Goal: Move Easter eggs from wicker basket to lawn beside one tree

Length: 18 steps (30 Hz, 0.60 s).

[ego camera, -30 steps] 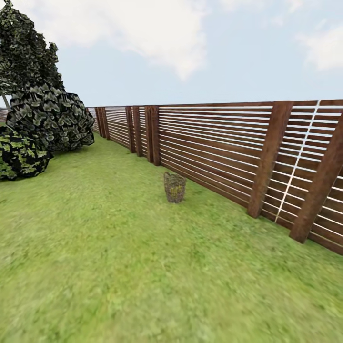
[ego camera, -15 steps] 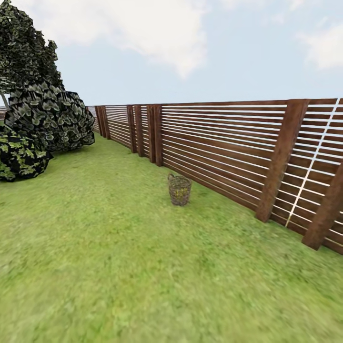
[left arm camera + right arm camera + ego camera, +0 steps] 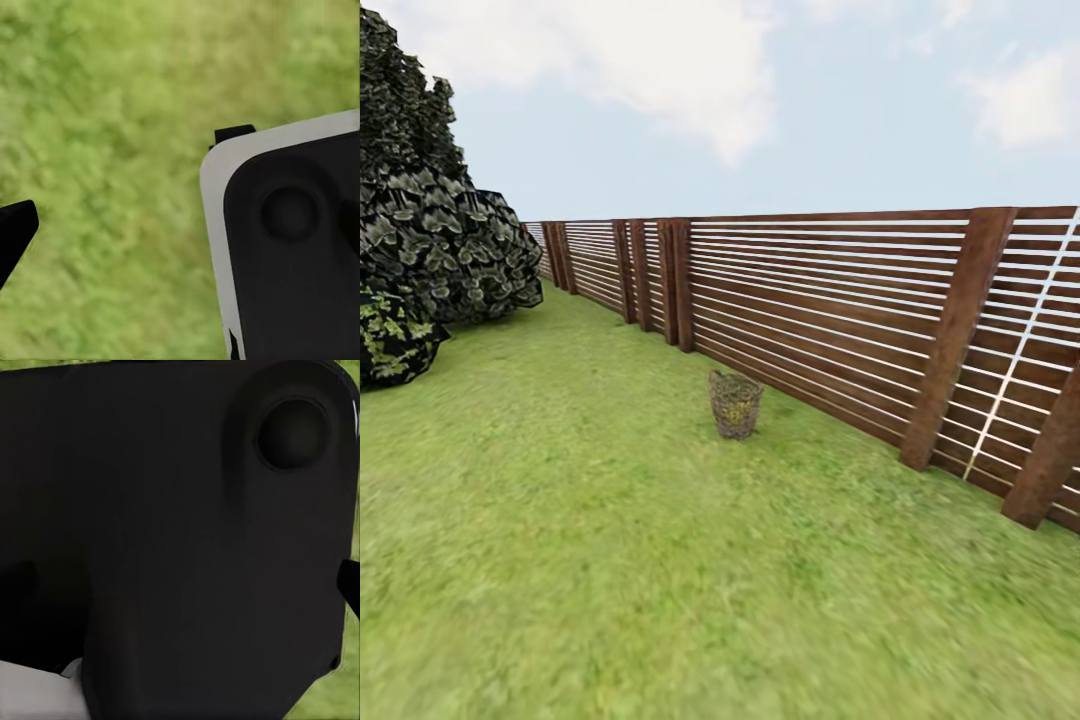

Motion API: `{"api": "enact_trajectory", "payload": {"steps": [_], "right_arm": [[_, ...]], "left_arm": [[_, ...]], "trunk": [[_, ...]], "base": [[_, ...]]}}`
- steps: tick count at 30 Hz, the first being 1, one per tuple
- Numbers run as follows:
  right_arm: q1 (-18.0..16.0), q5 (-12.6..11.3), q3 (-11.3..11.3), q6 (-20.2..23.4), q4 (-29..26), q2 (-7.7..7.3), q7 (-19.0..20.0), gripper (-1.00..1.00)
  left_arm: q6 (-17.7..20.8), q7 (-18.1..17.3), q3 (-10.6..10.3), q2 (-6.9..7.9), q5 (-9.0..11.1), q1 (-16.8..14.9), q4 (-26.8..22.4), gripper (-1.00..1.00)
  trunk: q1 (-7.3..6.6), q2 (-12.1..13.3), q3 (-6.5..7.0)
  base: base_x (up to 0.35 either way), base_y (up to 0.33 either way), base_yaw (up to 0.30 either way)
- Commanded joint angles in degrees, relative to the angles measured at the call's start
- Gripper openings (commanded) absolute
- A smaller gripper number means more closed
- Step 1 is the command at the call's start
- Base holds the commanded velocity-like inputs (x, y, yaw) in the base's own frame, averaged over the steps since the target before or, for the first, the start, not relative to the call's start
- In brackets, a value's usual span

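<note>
We face the basket (image 3: 735, 404) on the lawn (image 3: 610, 560), just in front of the fence (image 3: 830, 310).

We see the basket standing upright on the grass, close to the fence but apart from it, between 2 of its posts. Yellow shows through the weave, so eggs (image 3: 736, 408) lie inside, though we cannot count them from here. Well away from the basket, off to the left, dark bushes (image 3: 445, 250) sit on the grass. Our left wrist view looks down on the lawn past a dark, white-edged body (image 3: 292, 247), with a black fingertip (image 3: 15, 232) at the edge; our right wrist view is mostly a black body (image 3: 172, 540). We cannot tell whether either gripper is spread or closed.
</note>
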Motion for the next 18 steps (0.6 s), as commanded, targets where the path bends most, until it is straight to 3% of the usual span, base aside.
{"api": "enact_trajectory", "payload": {"steps": [1,18], "right_arm": [[0.0,0.0,-0.4,-0.2,0.0,-0.01,0.0,1.0],[0.0,0.0,-0.4,-0.2,0.1,-0.03,0.0,1.0]], "left_arm": [[-0.2,0.1,-0.4,0.02,-0.1,0.0,0.0,1.0],[-0.2,0.1,-0.4,0.02,-0.1,0.0,0.0,1.0]], "trunk": [[0.03,0.0,-0.04],[0.03,0.0,-0.04]], "base": [[0.253,0.229,-0.055],[0.253,0.23,-0.012]]}}
